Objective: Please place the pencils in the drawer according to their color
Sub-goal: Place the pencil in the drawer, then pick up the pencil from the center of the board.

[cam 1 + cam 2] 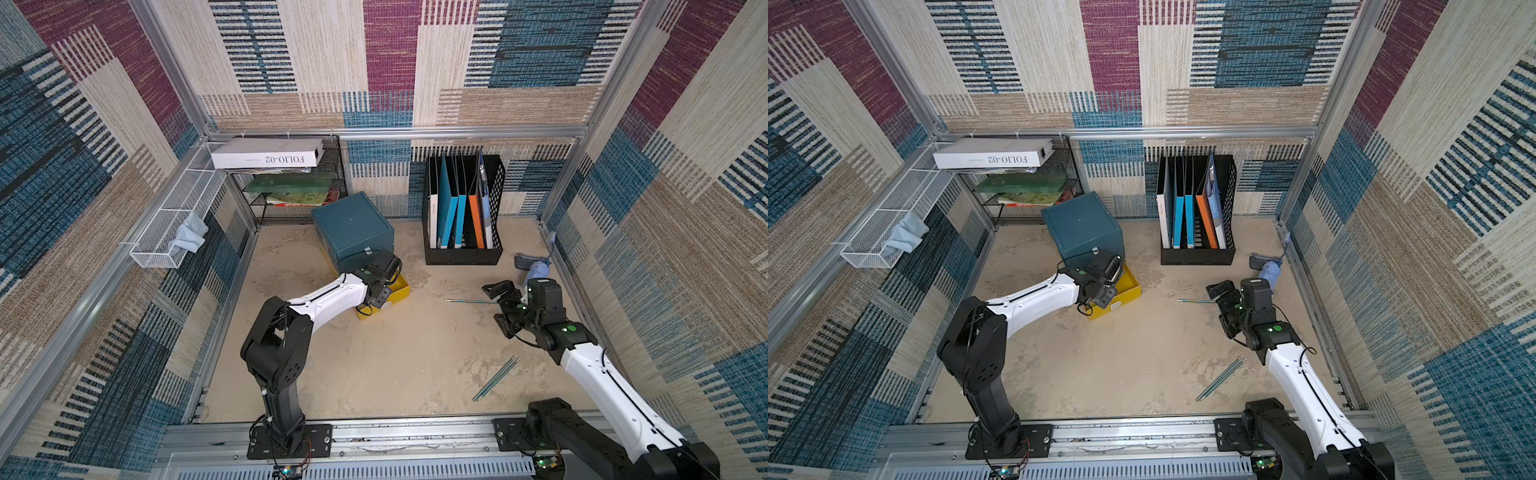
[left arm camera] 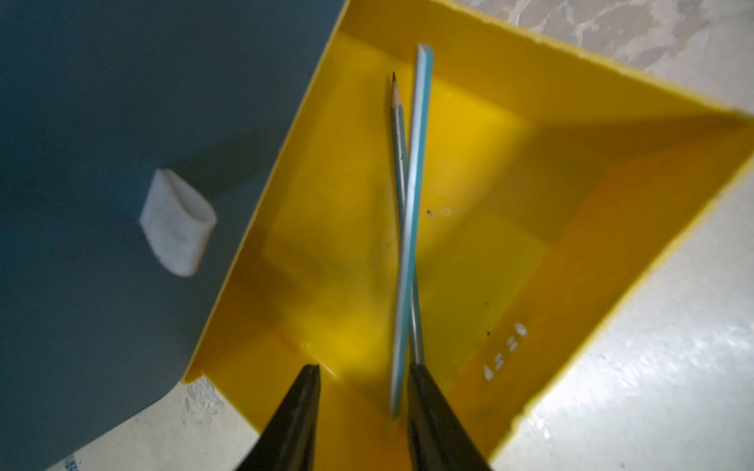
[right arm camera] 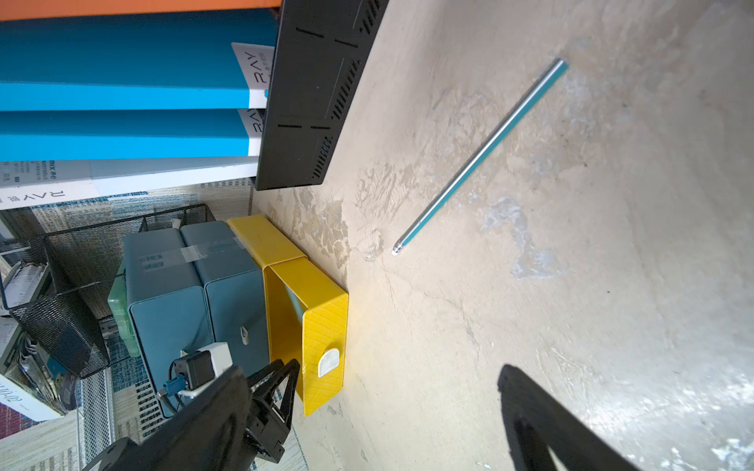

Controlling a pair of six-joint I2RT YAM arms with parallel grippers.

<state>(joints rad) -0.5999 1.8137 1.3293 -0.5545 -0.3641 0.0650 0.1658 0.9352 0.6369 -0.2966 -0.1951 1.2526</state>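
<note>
1. On the counter, toward the back: the teal cabinet, with its yellow drawer pulled out at the bottom.
2. Over that drawer: the left claw, jaws apart, clamping nothing. Near the lone teal pencil: the right claw, jaws spread wide, empty.
3. Inside the drawer, crossed: a pale pencil, its near end up by one finger of the left claw, touching or only just beside, hard to tell; under it, a darker pencil, sharpened, seemingly flat on the drawer floor.
4. Out on the counter besides the lone one: a small bundle of teal pencils close to the right arm. No striped or black ones in view.
5. Likely to go wrong: dragging the pale pencil over the drawer's front wall while lifting the left claw, if finger and shaft do touch.
6. Also possible: knocking the lone teal pencil away with a finger on the way down, given so thin a shaft on bare counter; scattering the bundle, or lifting several at once, since packed side by side.
</note>
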